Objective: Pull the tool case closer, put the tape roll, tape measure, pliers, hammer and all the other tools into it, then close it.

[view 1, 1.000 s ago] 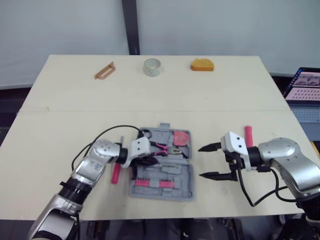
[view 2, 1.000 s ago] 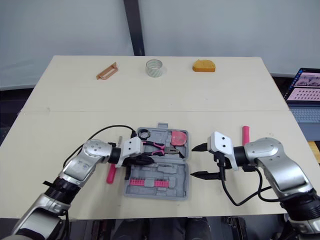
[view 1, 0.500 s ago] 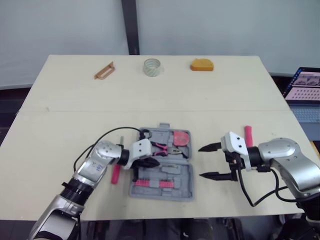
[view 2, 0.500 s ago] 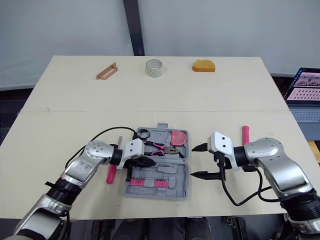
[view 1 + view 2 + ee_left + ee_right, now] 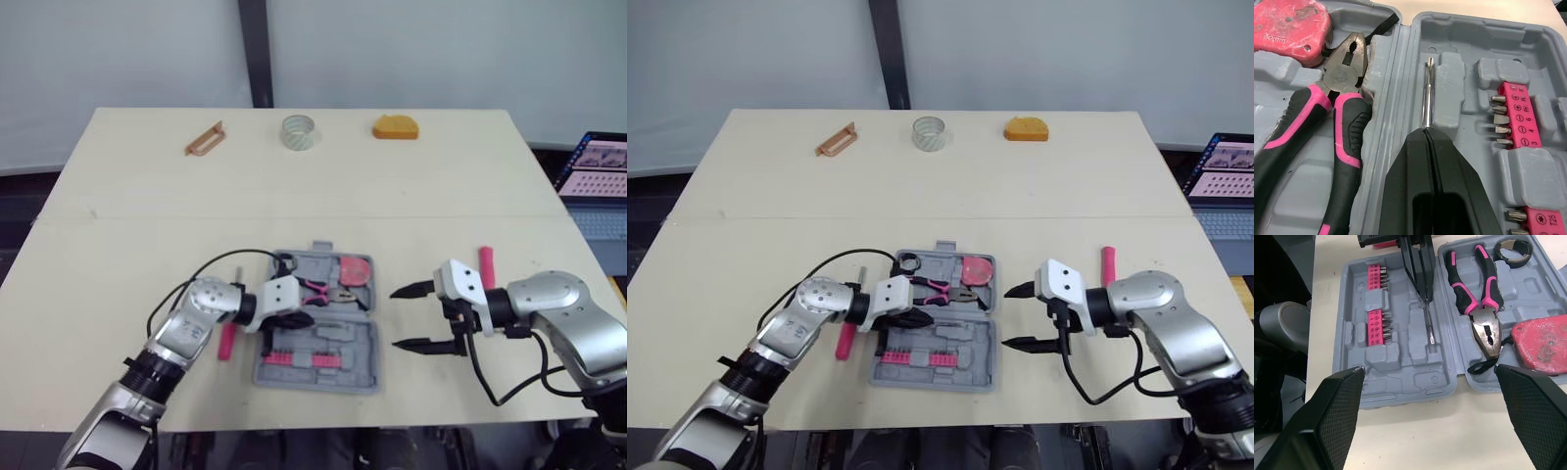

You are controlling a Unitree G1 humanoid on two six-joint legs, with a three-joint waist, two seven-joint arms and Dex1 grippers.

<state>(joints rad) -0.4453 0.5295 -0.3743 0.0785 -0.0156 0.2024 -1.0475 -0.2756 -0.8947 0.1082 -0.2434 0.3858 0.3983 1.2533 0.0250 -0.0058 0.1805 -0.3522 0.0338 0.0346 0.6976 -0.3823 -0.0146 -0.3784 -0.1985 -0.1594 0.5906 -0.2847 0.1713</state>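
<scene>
left wrist view: the left gripper (image 5: 1426, 133) is being shown clenched on a thin metal shaft (image 5: 1426, 93), both fingers pressed together around its near end. the shaft is being held along a slot in one half of the open tool case (image 5: 1459, 29). whether it is touching the slot cannot be told. the pink bit rack (image 5: 1515, 112) is being seen in that same half, just beside the slot. in the other half the pliers (image 5: 1337, 98) are lying with their jaws toward the red tape measure (image 5: 1288, 27), touching or nearly so. in the right wrist view a black tape roll (image 5: 1512, 249) is being seen in the corner compartment past the pliers handles.

from the head cameras, the case is being seen open flat at the 6 o'clock side of the table (image 5: 147, 196), near the front edge. the left gripper is being held over its middle, reaching in from 9 o'clock. the right gripper (image 5: 394, 317) is being held at 3 o'clock of the case, just beside it and apart from it, fingers spread wide, nothing between them.

a pink-handled tool (image 5: 226, 340) is lying at 9 o'clock of the case, partly under the left arm. a pink handle (image 5: 486, 266) is lying at 3 o'clock, past the right gripper. along the 12 o'clock edge of the table a brown object (image 5: 204, 139), a clear tape roll (image 5: 299, 131) and an orange object (image 5: 395, 126) are lying well apart from the case. a laptop (image 5: 596, 168) is being seen off the table at 3 o'clock.
</scene>
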